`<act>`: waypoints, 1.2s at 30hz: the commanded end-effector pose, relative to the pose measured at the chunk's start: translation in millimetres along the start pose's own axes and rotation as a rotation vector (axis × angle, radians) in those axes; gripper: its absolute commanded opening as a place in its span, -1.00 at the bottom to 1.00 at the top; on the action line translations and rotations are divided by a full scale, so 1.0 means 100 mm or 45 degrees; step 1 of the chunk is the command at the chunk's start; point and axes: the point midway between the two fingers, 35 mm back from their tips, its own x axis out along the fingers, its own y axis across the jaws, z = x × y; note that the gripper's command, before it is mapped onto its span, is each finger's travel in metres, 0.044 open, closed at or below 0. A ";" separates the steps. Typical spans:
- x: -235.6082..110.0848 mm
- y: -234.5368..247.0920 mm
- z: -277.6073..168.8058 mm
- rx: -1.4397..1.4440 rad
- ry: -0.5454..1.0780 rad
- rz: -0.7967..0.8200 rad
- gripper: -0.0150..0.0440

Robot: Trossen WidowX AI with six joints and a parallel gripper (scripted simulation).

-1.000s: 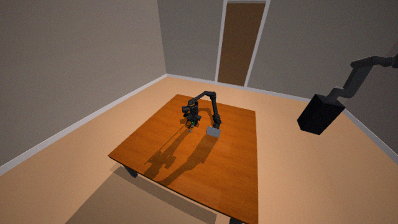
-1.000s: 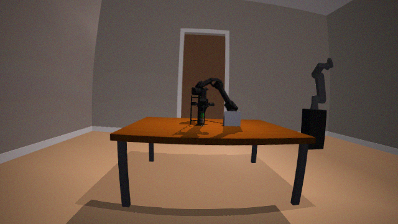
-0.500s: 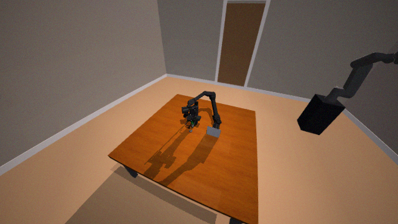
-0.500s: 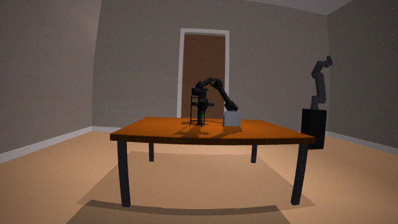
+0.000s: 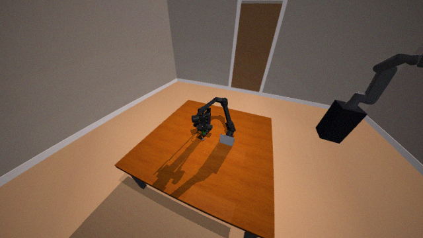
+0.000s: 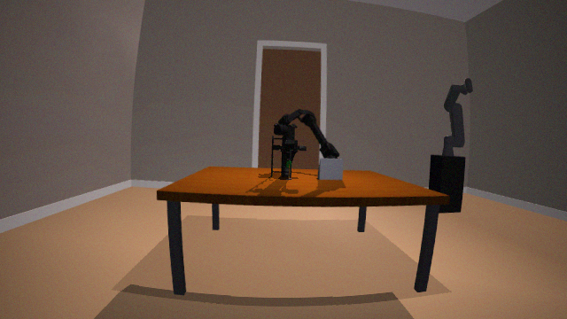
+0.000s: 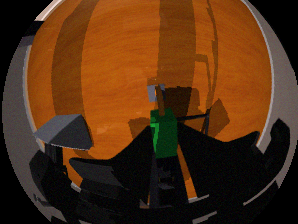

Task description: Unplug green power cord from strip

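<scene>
1. Claw (image 7: 164, 163) clamped on the green plug (image 7: 162, 135), pointing down at the desk (image 5: 231, 185).
2. Plug (image 5: 204, 133) just above the desk, near the arm's grey base block (image 5: 227, 140).
3. Small grey piece (image 7: 157, 91) beyond the plug, possibly the power strip; too blurred to confirm.

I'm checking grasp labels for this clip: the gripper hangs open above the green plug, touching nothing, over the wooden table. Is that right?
Not quite. The gripper is not open and free: its fingers are closed on the green plug, as the wrist view shows, with the plug sitting between the dark jaws. The rest holds: it is over the wooden table.
</scene>
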 end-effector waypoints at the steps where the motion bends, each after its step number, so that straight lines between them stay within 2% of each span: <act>1: -0.02 0.00 0.06 0.002 -0.003 -0.003 -0.40; 13: 0.00 0.00 0.00 0.001 0.002 -0.003 0.67; 17: -0.05 -0.01 0.22 0.001 -0.002 -0.004 1.00; 22: -0.13 0.00 0.60 0.002 -0.004 -0.004 1.00; 36: -0.13 0.00 0.60 0.002 -0.004 -0.004 1.00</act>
